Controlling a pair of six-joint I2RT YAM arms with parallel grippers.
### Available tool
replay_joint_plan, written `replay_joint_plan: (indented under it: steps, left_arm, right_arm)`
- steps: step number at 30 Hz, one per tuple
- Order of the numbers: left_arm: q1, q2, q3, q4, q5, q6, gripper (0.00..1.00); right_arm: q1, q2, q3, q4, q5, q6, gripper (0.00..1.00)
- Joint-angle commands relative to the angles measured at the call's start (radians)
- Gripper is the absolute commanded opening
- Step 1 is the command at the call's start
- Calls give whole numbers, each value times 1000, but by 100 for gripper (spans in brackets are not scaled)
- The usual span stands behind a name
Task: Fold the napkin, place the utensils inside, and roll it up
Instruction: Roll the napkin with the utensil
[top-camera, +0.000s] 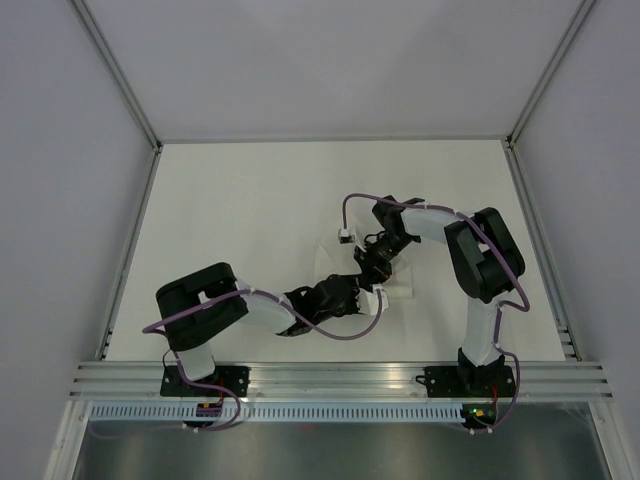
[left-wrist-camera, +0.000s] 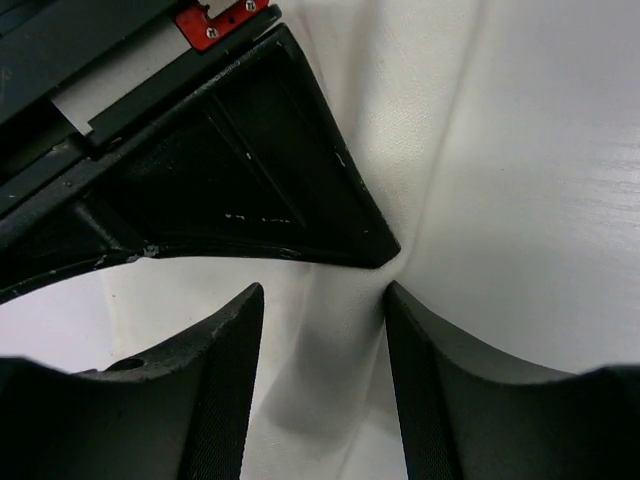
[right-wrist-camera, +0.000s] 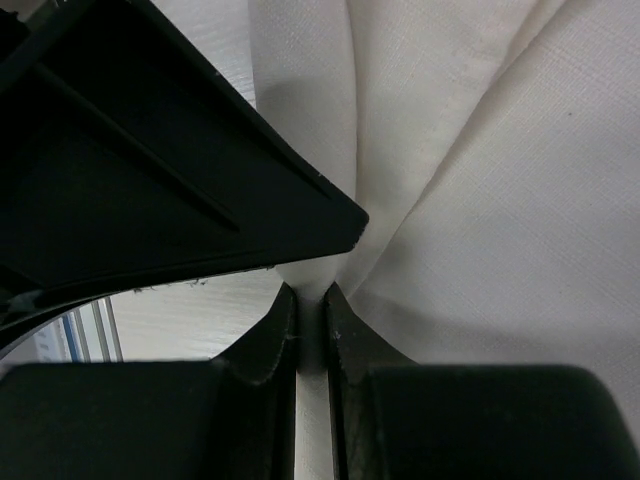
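The white napkin (top-camera: 332, 265) lies bunched at the table's middle, mostly under the two wrists. In the right wrist view my right gripper (right-wrist-camera: 310, 292) is shut on a thin pinched ridge of the napkin (right-wrist-camera: 480, 200), and folds fan out from the grip. My left gripper (left-wrist-camera: 325, 290) is open, its jaws standing either side of a raised fold of the napkin (left-wrist-camera: 430, 130) without pinching it. The two grippers nearly touch: the right one's finger (left-wrist-camera: 260, 180) fills the left wrist view's upper left. In the top view the left gripper (top-camera: 356, 293) sits just below the right gripper (top-camera: 372, 268). No utensils are in view.
The white table (top-camera: 230, 220) is fenced by aluminium rails at the left, right and near edges, with grey walls beyond. Purple cables loop off both arms, over the cloth. The left arm's elbow (top-camera: 200, 305) lies low near the front left.
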Motion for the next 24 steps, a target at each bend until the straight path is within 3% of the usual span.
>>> replay_joint_plan:
  steps: [1, 3, 7, 10, 13, 16, 19, 24]
  left_arm:
    - [22, 37, 32, 20, 66, 28, 57]
    - [29, 46, 48, -38, 105, 5, 49]
    - [34, 57, 71, -116, 163, -34, 18]
    - [34, 66, 72, -141, 195, -70, 5]
    - [39, 61, 58, -144, 247, -116, 2]
    - [46, 63, 53, -155, 295, -159, 2]
    - [52, 77, 64, -191, 339, -186, 2]
    - [78, 92, 81, -248, 410, -229, 2]
  right_arm:
    - [10, 112, -68, 21, 239, -64, 0]
    - [8, 112, -68, 19, 239, -64, 1]
    - [5, 113, -62, 19, 236, -62, 1]
    - [-1, 112, -56, 16, 228, -62, 4]
    - [-5, 94, -51, 15, 210, -59, 20]
    - [-19, 58, -37, 2, 176, -53, 49]
    - [-41, 12, -22, -24, 124, -51, 62]
    - [-88, -63, -3, -2, 93, -1, 68]
